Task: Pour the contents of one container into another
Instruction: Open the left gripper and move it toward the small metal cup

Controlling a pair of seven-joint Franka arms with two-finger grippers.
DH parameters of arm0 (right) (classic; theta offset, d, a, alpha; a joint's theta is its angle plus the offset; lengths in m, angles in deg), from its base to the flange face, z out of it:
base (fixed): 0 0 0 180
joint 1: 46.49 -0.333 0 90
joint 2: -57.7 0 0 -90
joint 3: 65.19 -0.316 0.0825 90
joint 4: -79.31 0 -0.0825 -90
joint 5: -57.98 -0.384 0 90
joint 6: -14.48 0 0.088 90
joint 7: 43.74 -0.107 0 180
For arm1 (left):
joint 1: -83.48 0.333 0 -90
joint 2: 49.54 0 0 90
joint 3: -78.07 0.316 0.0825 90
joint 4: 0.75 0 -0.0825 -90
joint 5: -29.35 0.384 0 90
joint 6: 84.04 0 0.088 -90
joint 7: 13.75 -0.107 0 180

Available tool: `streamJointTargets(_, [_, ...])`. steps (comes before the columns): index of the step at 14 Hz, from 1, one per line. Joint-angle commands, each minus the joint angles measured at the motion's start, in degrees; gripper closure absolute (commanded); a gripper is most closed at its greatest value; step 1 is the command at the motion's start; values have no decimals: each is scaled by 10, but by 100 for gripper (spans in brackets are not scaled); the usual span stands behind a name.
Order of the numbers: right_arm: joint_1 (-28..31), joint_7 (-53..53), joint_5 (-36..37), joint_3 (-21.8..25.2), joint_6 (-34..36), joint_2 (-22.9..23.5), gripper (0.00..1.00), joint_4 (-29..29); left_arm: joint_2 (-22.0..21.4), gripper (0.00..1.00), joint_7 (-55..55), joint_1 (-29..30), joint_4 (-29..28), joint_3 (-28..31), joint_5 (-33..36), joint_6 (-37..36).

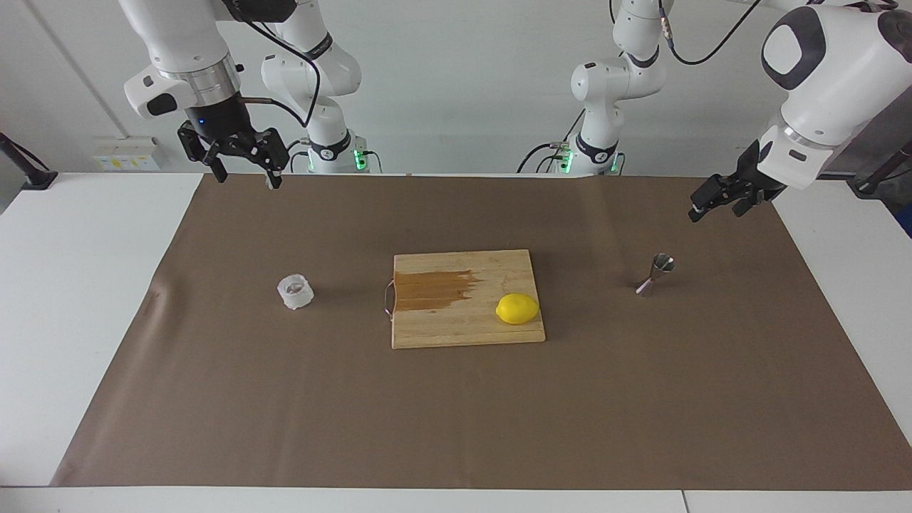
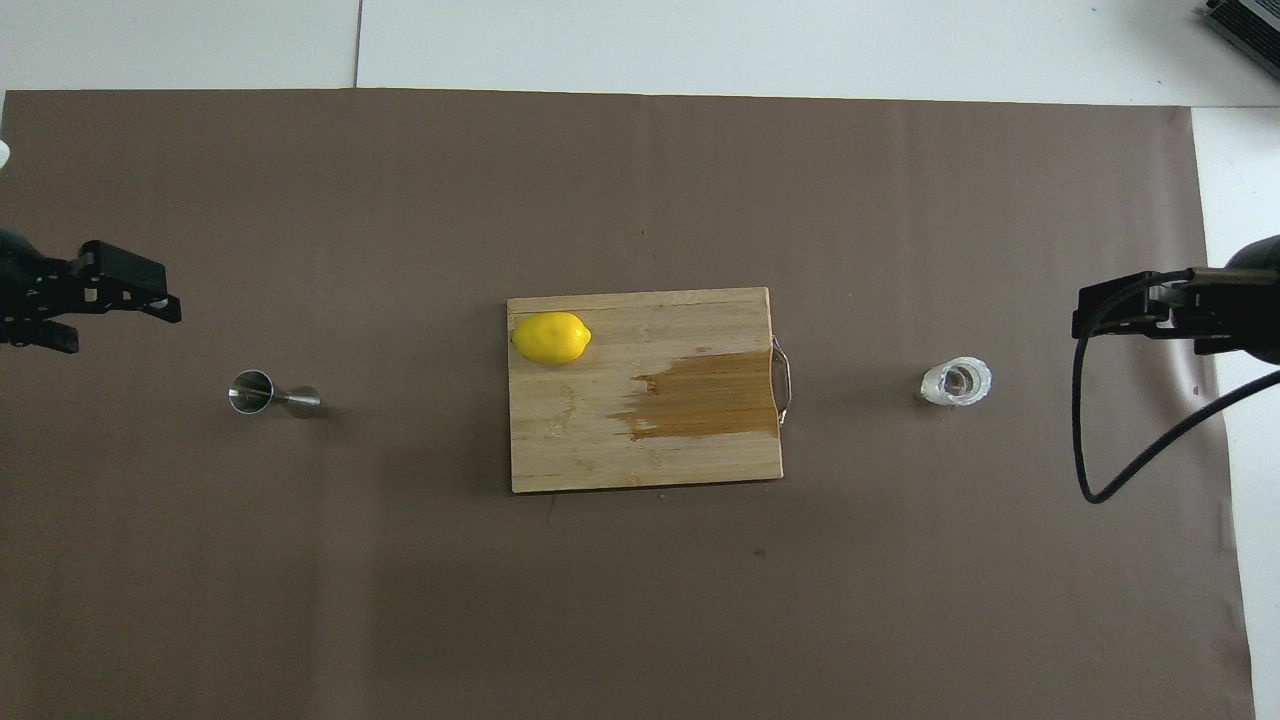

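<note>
1. The left gripper hangs in the air with its jaws spread and nothing between them, over the brown mat at the left arm's end of the table, near the steel jigger but clear of it.
2. The right gripper is also wide open and empty, raised over the mat at the right arm's end; that arm waits.
3. The jigger stands upright on the mat, alone, toward the left arm's end.
4. The faceted glass tumbler stands upright on the mat toward the right arm's end, well apart from the jigger.
5. Between the two lies a wooden cutting board with a metal handle on the side facing the tumbler.
6. A dark wet-looking stain covers the board's handle end.
7. A lemon rests on the board at the end toward the jigger.
8. Nothing lies between either gripper and the vessel on its own side; the board and lemon sit in the straight line from tumbler to jigger.
</note>
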Motion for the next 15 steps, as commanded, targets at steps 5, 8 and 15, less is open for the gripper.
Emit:
streamJointTargets(5, [10, 12, -15, -4, 4, -11, 0, 9, 29, 0, 258, 74, -24, -4, -114, 46])
streamJointTargets(8, [10, 12, -14, -4, 4, -11, 0, 9, 19, 0, 350, 107, -73, -4, -197, 63])
streamJointTargets(15, [10, 12, -14, -4, 4, -11, 0, 9, -59, 0, 456, 180, -240, -4, -378, 121])
